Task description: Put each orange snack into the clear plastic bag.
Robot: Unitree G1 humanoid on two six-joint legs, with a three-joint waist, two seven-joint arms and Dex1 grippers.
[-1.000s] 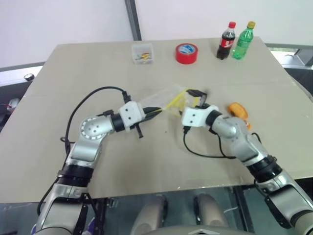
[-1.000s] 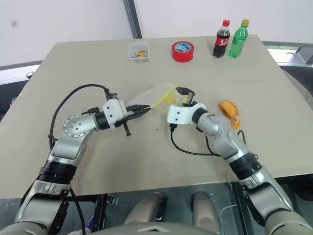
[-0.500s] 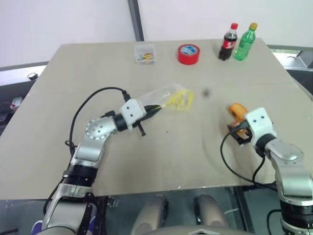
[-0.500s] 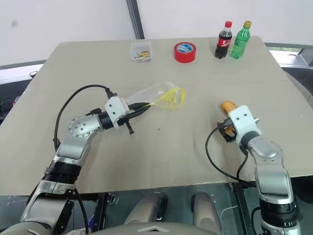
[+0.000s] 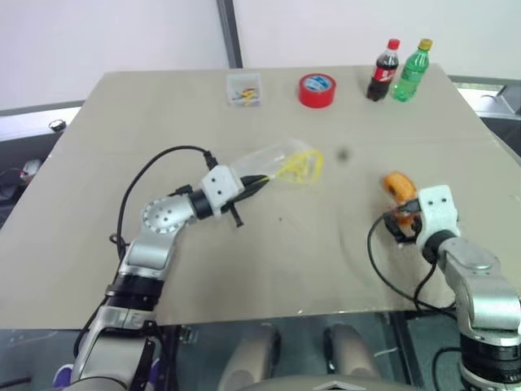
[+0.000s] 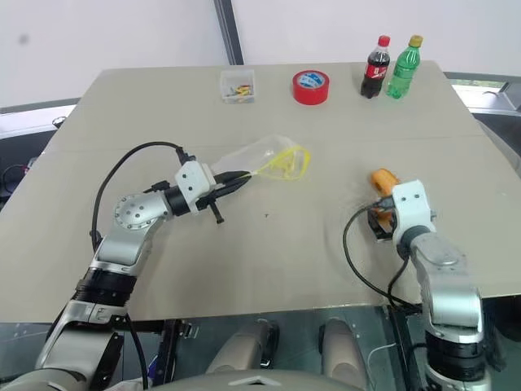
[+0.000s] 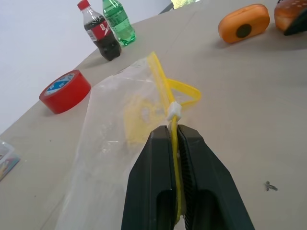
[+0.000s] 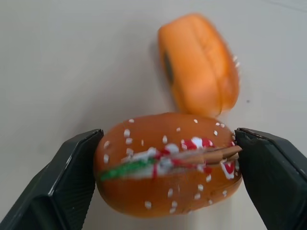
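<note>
silver arms [image 5: 159, 236], white wrists, black cables

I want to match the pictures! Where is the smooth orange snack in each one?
Left eye view: smooth orange snack, on the table's right side.
Right eye view: the snack, same spot.
Left wrist view: the snack, far across the table.
Right wrist view: the snack, just beyond the burger snack.
Shared landmark: the burger snack beside it.

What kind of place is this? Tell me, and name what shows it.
Probably a lab or test room set up for robot trials, not a home. A bare beige table stands against plain white walls, and the loose props on it are unrelated: a red tape roll, two small drink bottles, a small clear box.
</note>
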